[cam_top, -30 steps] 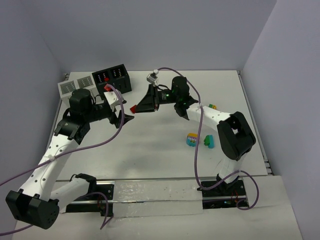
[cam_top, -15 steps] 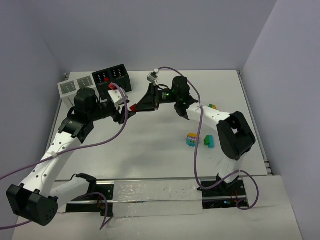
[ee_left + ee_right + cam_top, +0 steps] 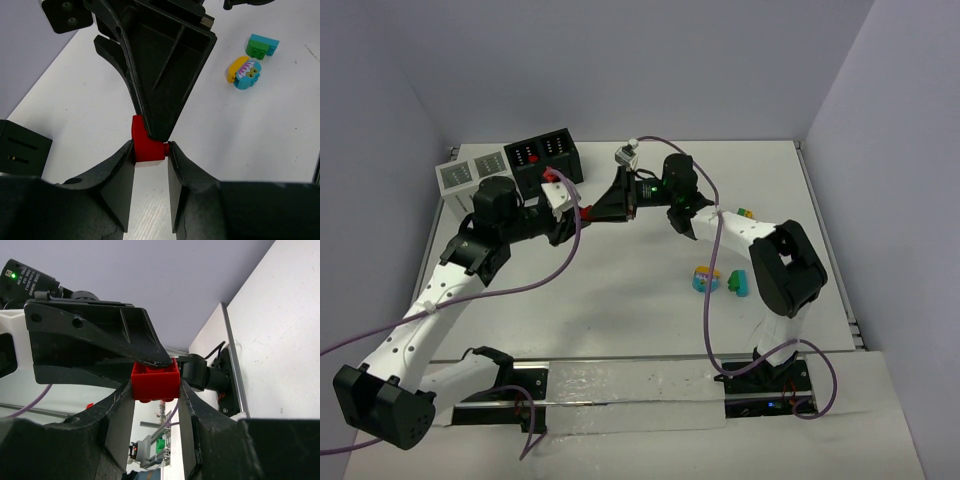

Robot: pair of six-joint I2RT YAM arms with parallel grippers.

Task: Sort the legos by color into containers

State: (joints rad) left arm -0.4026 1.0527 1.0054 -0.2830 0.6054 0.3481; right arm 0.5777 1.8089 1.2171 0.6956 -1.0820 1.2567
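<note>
A red lego brick hangs in the air mid-table, gripped from both sides. My left gripper is shut on it from the left; in the left wrist view the brick sits between the tips of that gripper. My right gripper is shut on the same brick from the right, its tips pinching the brick's sides. The black container and the white container stand at the back left, behind the left arm.
A rounded cyan-and-yellow piece and a green-and-teal brick lie on the table near the right arm's base. A small yellow-and-green brick lies by the right forearm. Walls enclose the table at the back and sides.
My left gripper has moved right to the red brick and shut on it. The right gripper has kept its hold and barely moved.
</note>
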